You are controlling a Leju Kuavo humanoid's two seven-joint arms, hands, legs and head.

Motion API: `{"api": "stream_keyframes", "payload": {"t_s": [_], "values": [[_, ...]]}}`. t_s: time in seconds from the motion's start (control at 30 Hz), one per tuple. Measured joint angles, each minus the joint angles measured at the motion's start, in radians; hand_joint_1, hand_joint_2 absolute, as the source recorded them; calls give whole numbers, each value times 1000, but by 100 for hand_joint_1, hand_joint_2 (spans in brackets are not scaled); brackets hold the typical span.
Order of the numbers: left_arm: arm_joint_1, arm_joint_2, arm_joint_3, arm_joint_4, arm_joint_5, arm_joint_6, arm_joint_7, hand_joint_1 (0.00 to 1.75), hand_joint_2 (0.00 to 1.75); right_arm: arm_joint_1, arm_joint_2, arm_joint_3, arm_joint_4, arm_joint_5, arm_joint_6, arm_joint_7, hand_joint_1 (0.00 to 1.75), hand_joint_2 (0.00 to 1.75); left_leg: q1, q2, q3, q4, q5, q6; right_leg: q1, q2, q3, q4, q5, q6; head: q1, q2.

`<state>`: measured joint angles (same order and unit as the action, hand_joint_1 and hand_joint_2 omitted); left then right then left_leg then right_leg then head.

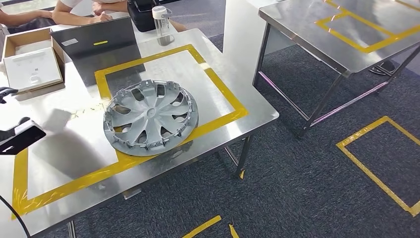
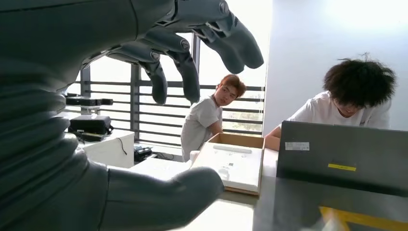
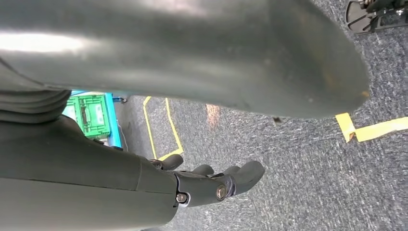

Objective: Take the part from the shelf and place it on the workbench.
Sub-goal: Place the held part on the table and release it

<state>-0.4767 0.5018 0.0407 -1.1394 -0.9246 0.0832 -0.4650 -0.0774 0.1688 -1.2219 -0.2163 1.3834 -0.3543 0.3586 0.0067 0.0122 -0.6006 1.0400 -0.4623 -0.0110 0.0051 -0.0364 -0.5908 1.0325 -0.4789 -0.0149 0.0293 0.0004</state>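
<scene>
We see the part [image 1: 150, 118], a grey plastic wheel cover with spokes and clips round its rim, lying flat on the steel workbench [image 1: 64, 148]. It sits at the near left of the yellow tape rectangle [image 1: 218, 89] marked on the bench top, with its near edge overlapping the tape line. Nothing touches it.

Our left hand [image 1: 12, 131] shows at the far left edge of the head view, over the bench and well apart from the part. In the left wrist view the left hand [image 2: 159, 72] is empty, its fingers [image 2: 190, 77] curved and spread well away from the thumb [image 2: 159, 202]. Our right hand [image 3: 211, 185] hangs over the dark carpet [image 3: 298, 183]; it holds nothing, with its fingers loosely extended beside one another.

Farther back on the bench, to the left, an open cardboard box [image 1: 29, 54] holds a white panel, and a dark laptop [image 1: 96, 42] stands just right of it. A clear bottle [image 1: 161, 22] with a white cap stands at the far edge. People [image 2: 358, 98] sit behind the bench. A second steel table [image 1: 341, 37] with yellow tape stands to the right, and more yellow tape [image 1: 376, 163] marks the floor.
</scene>
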Motion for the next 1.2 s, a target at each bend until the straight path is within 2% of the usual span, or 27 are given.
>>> {"api": "stream_keyframes", "payload": {"t_s": [0.1, 0.27, 0.33, 0.4, 0.43, 0.47, 0.53, 0.57, 0.6, 0.63, 0.7, 0.73, 0.77, 0.8, 0.9, 0.93, 0.97, 1.03, 1.07, 1.1, 1.13, 1.17, 1.2], "values": [[6, -19, -8, 1, 2, 0, -14, 0, 0, -1, 0, 0, 0, 2, 1, 0, 0, 0, 0, 0, 0, 0, 0, 0, 0, 0, 0, 0, 0, 0, 0, 0], [34, -61, -53, -14, -42, 7, 9, 0, 0, -3, 0, 0, 0, -1, 2, 0, 0, 0, -1, 0, -1, 1, -1, 1, -1, 0, 1, -2, 1, 1, 0, 0], [45, -76, -78, -21, -54, 7, 31, 0, 0, -4, 1, 0, 0, -1, 2, 0, 0, 0, -5, -1, 0, -1, 1, 8, -4, -3, 6, -7, 7, 11, 0, 0], [48, -89, -109, -24, -59, 7, 53, 0, 0, -5, 2, 0, 0, -1, 2, 0, 0, 0, 1, -2, 5, -18, 15, 19, -5, 3, 7, -3, 1, 23, 0, 0], [46, -97, -126, -24, -58, 8, 60, 0, 0, -5, 2, 0, 0, -1, 2, 0, 0, 0, 4, -2, 7, -27, 24, 22, -5, 11, -2, 19, -19, 27, 0, 0], [43, -108, -144, -23, -57, 10, 64, 0, 0, -5, 2, 0, 0, -1, 3, 0, 0, 0, 8, -2, 7, -34, 30, 25, -6, 20, -19, 61, -50, 29, 1, 0], [39, -129, -181, -17, -58, 19, 68, 0, 0, -5, 2, 0, 0, -2, 3, 0, 0, 0, 7, -4, -2, -34, 35, 27, -10, 31, -70, 185, -120, 34, 1, 0], [37, -139, -198, -12, -59, 24, 71, 0, 0, -5, 2, 0, 0, -2, 3, 0, 0, 0, 8, -5, -8, -32, 37, 25, -13, 32, -89, 235, -138, 37, 1, 0], [36, -149, -215, -6, -60, 27, 74, 0, 0, -5, 2, 0, 0, -3, 2, 0, 0, 0, 10, -6, -14, -29, 39, 22, -16, 33, -92, 252, -137, 40, 1, 0], [33, -158, -229, 2, -60, 29, 77, 0, 0, -5, 2, 0, 0, -4, 2, 0, 0, 0, 13, -7, -20, -24, 41, 18, -20, 33, -76, 230, -119, 43, 1, 0], [22, -175, -252, 15, -60, 33, 84, 0, 0, -6, 2, 0, 0, -5, 1, 0, 0, 0, 20, -8, -34, -12, 45, 5, -28, 33, -3, 107, -71, 52, 1, 0], [15, -180, -259, 20, -60, 35, 87, 0, 0, -7, 3, 0, 0, -6, 1, 0, 0, 0, 22, -10, -40, -6, 47, -4, -29, 37, 24, 59, -52, 52, 1, 0], [8, -185, -265, 25, -61, 37, 90, 0, 0, -8, 4, 0, 0, -7, 1, 0, 0, 0, 22, -11, -44, 0, 49, -13, -28, 40, 39, 29, -46, 48, 0, 0], [1, -188, -271, 29, -61, 39, 92, 0, 0, -8, 5, 0, 0, -8, 0, 0, 0, 0, 21, -13, -47, 2, 52, -23, -26, 43, 38, 24, -45, 40, -1, 0], [-9, -197, -283, 41, -62, 43, 102, 0, 0, -9, 6, 0, 0, -7, 0, 0, 0, 0, 24, -16, -55, 2, 58, -47, -25, 42, 22, 25, -31, 6, -3, 0], [-10, -198, -286, 44, -63, 45, 105, 0, 0, -9, 6, 0, 0, -6, 1, 0, 0, 0, 25, -15, -63, 18, 39, -51, -25, 40, 16, 23, -24, -3, -3, 0], [-10, -199, -288, 46, -64, 47, 109, 0, 0, -9, 6, 0, 0, -5, 1, 1, 0, 0, 26, -15, -77, 54, 4, -54, -26, 38, 8, 21, -15, -10, -4, 0], [-8, -200, -290, 48, -67, 49, 114, 0, 0, -8, 6, 0, 0, -4, 3, 1, 0, 0, 24, -14, -113, 175, -86, -55, -22, 36, -11, 21, 0, -18, -5, 0], [-7, -202, -291, 49, -68, 50, 116, 0, 0, -8, 6, 0, 0, -3, 4, 1, 0, 0, 23, -14, -124, 231, -115, -55, -19, 36, -20, 21, 7, -19, -6, 0], [-5, -202, -291, 50, -69, 49, 118, 0, 0, -8, 6, 0, 0, -3, 4, 1, 0, 0, 22, -14, -122, 261, -127, -53, -16, 35, -29, 21, 14, -20, -6, 0], [-3, -203, -292, 50, -70, 49, 118, 0, 0, -8, 6, 0, 0, -3, 5, 1, 0, 0, 20, -14, -102, 255, -120, -50, -14, 35, -37, 22, 21, -20, -6, 0], [-1, -204, -292, 50, -70, 49, 119, 0, 0, -8, 6, 0, 0, -3, 5, 1, 0, 0, 18, -14, -63, 212, -102, -44, -12, 35, -44, 22, 27, -19, -6, 0], [-1, -204, -292, 48, -70, 49, 120, 0, 0, -8, 7, 0, 0, -3, 5, 1, 0, 0, 14, -13, -12, 144, -85, -36, -11, 35, -50, 22, 33, -18, -6, 0]]}}
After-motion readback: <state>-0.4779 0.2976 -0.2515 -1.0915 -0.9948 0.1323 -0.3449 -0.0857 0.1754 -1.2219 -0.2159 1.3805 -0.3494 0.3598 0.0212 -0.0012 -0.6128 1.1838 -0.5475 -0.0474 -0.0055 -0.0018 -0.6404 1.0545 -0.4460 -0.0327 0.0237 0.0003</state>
